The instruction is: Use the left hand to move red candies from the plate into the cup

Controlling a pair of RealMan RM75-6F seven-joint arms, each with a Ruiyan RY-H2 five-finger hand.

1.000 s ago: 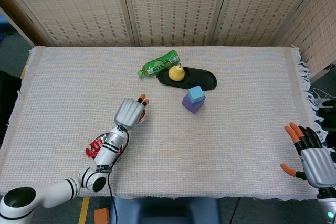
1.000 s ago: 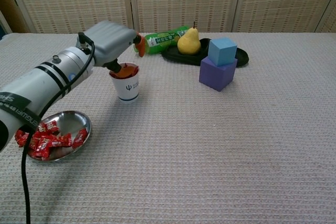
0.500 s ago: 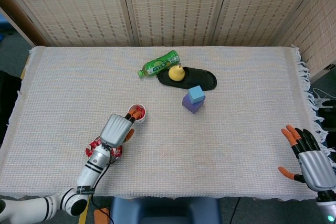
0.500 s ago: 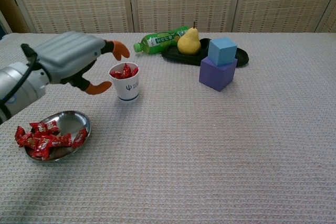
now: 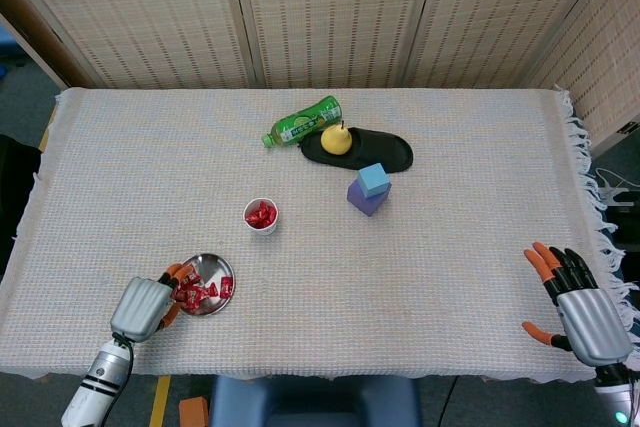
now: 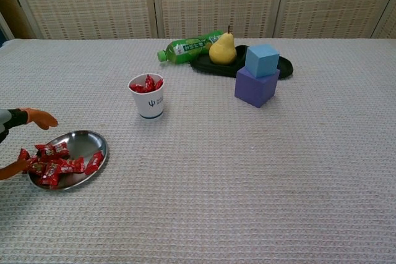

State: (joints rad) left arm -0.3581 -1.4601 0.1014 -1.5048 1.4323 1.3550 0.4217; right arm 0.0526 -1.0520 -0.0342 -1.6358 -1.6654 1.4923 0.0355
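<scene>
1. Now, your left hand (image 5: 142, 308) sat at the near-left edge of the table (image 5: 450, 247), at the left rim of the metal plate (image 5: 214, 269), with its orange fingertips (image 6: 42, 117) spread over the red candies (image 6: 54, 163).
2. You could not be told for sure whether those fingers pinched a candy; in the chest view the hand was cut off by the left edge, and only two fingertips showed, apart from each other.
3. Most of the candies lay heaped on the side of the plate nearest your left hand; the far side of the plate held a single candy.
4. Beyond that hand, up and to its right, the white cup (image 5: 261, 216) stood upright, apart from the plate, with red candies already inside it.
5. Nothing stood between your left hand and the cup but bare cloth.
6. Farther off past the cup, a green bottle (image 5: 303, 121) lay on its side, touching a black tray (image 5: 385, 152) that bore a yellow pear (image 5: 336, 138).
7. Just beside that tray, a blue cube (image 5: 373, 179) rested on a purple cube (image 5: 363, 198).
8. Well apart at the near-right corner, your right hand (image 5: 583, 311) hung with fingers spread and held nothing; the frame cut off its wrist.
</scene>
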